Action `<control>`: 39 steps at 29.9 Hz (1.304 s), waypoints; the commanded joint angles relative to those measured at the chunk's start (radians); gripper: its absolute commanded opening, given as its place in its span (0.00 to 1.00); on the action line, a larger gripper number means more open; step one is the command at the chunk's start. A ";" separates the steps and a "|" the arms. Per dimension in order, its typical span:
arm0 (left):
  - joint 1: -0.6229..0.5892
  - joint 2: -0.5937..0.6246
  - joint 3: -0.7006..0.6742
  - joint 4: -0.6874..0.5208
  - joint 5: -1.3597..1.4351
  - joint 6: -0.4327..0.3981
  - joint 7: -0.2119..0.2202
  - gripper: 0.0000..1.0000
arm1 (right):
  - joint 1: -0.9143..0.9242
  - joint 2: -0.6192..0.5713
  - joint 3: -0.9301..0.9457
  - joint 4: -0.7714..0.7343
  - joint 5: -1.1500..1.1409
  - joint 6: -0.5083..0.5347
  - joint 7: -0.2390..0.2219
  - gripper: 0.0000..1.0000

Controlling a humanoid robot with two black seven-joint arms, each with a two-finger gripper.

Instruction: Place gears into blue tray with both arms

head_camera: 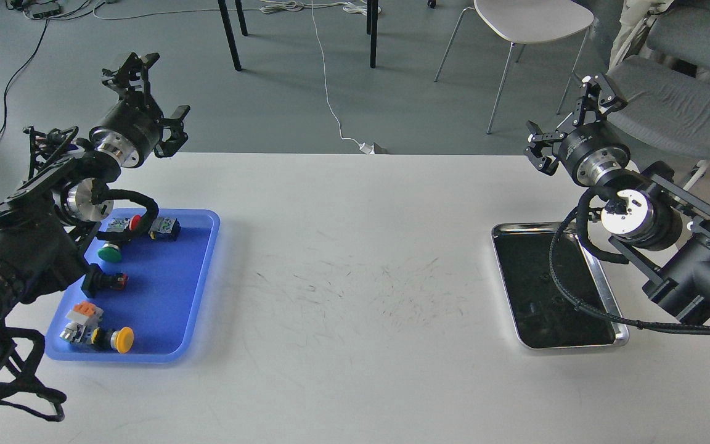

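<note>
Looking across the counter, you had both arms raised and clear of the work. Your left end effector hung above the far left edge of the counter with its fingers spread wide and nothing between them. Your right end effector was lifted past the far right edge, likewise spread wide and empty.

The blue tray lay on the left, near your left arm, and carried, among other parts, push-button switches: a yellow-capped one at its near end, a green-capped one and a red-capped one toward the far end. These parts were the gears. The steel tray sat on the right, partly under your right arm's cable; faint small marks showed on its dark floor, but no gears lay there.

By that reading, the task was at its end, with the gears already in the blue tray. Your next move likely called for keeping the right end effector still and drawing the left one back a little, fingers open, with nothing left to pick from the steel tray.
</note>
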 commanded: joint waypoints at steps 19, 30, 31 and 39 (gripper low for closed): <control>0.002 0.019 0.019 0.014 0.020 -0.111 -0.014 0.99 | -0.011 0.001 0.002 0.000 0.000 0.002 0.001 0.99; 0.026 0.038 0.045 0.009 0.034 -0.111 -0.160 0.99 | -0.012 0.001 0.006 0.000 0.000 0.001 0.000 0.99; 0.028 0.038 0.047 0.008 0.034 -0.111 -0.161 0.99 | -0.012 0.001 0.004 -0.002 0.000 0.001 0.001 0.99; 0.036 0.036 0.102 0.006 0.055 -0.111 -0.166 0.99 | -0.012 0.004 0.006 0.000 0.000 0.001 0.001 0.99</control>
